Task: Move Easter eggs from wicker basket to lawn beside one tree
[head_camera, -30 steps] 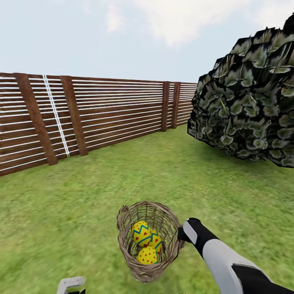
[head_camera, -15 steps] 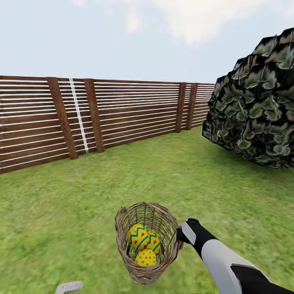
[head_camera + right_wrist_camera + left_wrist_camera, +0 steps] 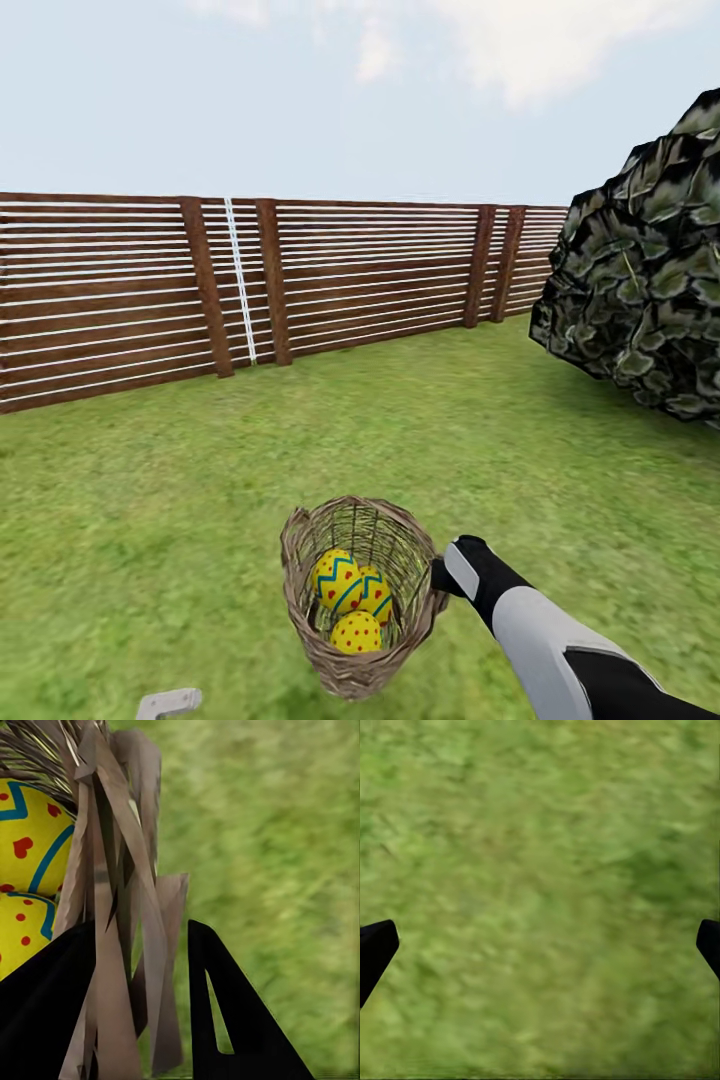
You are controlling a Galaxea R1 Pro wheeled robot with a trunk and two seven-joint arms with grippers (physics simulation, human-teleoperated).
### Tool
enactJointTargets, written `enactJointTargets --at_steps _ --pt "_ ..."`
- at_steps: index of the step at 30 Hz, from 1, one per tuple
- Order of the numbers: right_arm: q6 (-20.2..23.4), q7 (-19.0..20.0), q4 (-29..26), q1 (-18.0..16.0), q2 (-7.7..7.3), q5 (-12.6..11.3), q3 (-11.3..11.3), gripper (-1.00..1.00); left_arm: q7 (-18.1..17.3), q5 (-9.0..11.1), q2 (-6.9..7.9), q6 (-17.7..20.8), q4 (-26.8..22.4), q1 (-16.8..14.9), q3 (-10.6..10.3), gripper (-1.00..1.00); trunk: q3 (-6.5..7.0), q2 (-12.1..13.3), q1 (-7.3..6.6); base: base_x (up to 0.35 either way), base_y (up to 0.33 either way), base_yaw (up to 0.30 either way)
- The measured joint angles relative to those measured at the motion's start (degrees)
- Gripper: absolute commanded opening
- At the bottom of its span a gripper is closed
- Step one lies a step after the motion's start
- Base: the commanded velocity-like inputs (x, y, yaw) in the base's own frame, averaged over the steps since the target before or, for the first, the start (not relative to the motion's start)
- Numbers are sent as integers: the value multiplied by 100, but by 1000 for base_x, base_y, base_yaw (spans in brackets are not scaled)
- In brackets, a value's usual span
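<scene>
Right hand (image 3: 142, 967): I have it clamped on the rim of the wicker basket (image 3: 360, 590); in my right wrist view one dark finger sits inside the woven wall and the other outside, with the twigs pinched between them.
Basket: it hangs straight off the right hand's tip, tilted, its mouth turned toward my head camera, held above the lawn (image 3: 200, 480).
Easter eggs (image 3: 350, 600): all three lie in the basket, just beyond the inner finger, bunched together and touching; two of them show close against the wall in my right wrist view.
Left hand (image 3: 540, 945): spread wide, holding nothing, only blurred grass between its two dark fingertips.
Tree (image 3: 650, 290): dark blocky foliage well beyond the right hand, off to its outer side.
Fence (image 3: 250, 280): brown slats far past the basket, across the lawn.
</scene>
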Motion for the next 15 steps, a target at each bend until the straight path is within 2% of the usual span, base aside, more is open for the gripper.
enactJointTargets --at_steps 7,10,15 --pt "-2 7 6 0 16 1 -5 -100 26 -29 -8 -25 9 0 -13 100 126 281 -154 -322 -99 242" --pt "4 8 7 1 19 11 -4 -100 177 -36 -87 -30 9 0 -22 100 180 401 -220 -323 -98 242" --pt "6 14 7 0 19 7 -4 -100 240 -40 -121 -33 9 0 -27 100 269 602 -330 -323 -96 242"
